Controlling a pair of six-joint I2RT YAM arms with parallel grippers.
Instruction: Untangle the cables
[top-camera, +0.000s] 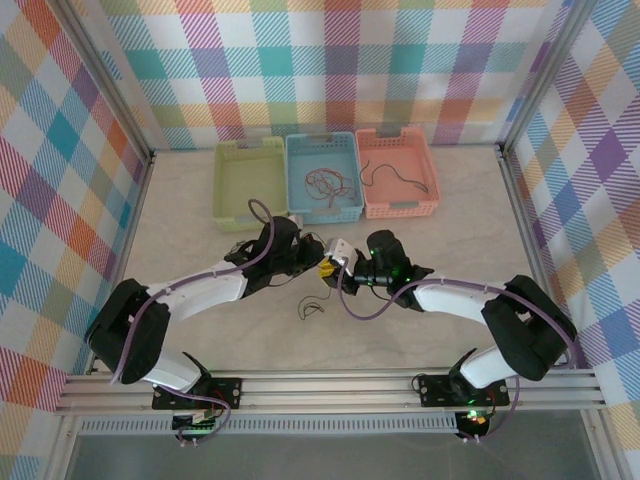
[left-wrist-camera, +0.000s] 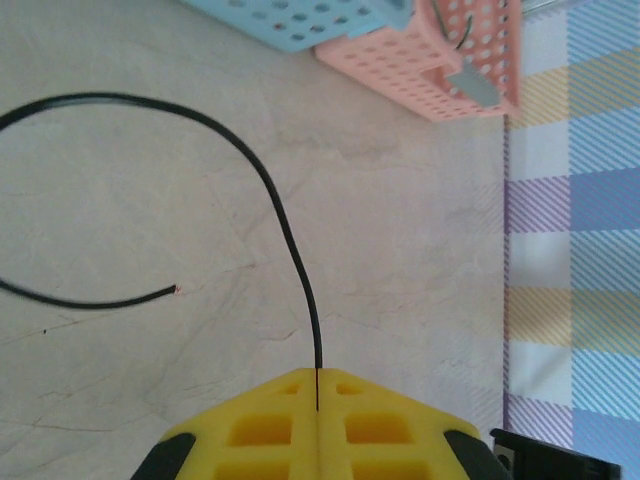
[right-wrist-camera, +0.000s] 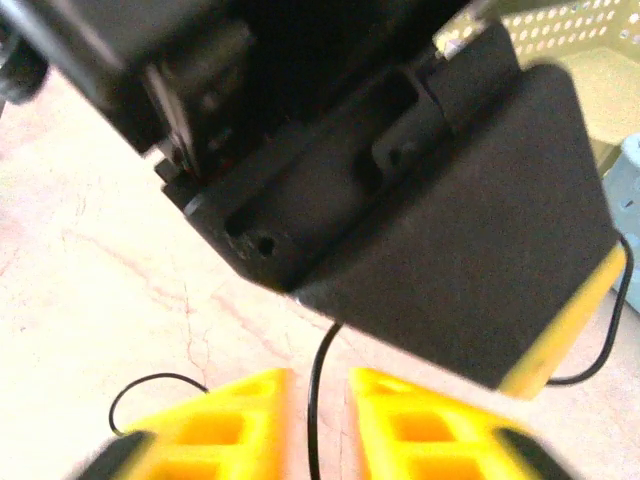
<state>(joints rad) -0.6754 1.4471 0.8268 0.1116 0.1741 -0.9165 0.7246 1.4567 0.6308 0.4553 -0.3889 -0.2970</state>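
Top view: the left gripper (top-camera: 322, 266) and right gripper (top-camera: 344, 268) are seen tip to tip at mid-table, on the near side of the blue basket (top-camera: 296, 176). A black cable (top-camera: 312, 307) is seen just near of them. Reddish cables (top-camera: 325, 183) are coiled in the blue basket.

Left wrist: the yellow fingers (left-wrist-camera: 250, 430) are pressed together on the black cable, which arcs up and to the left.

Right wrist: the fingers (right-wrist-camera: 400, 420) are held slightly apart, and the cable runs between them.

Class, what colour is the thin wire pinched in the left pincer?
Black. The wire in the left pincer shows best in the left wrist view.
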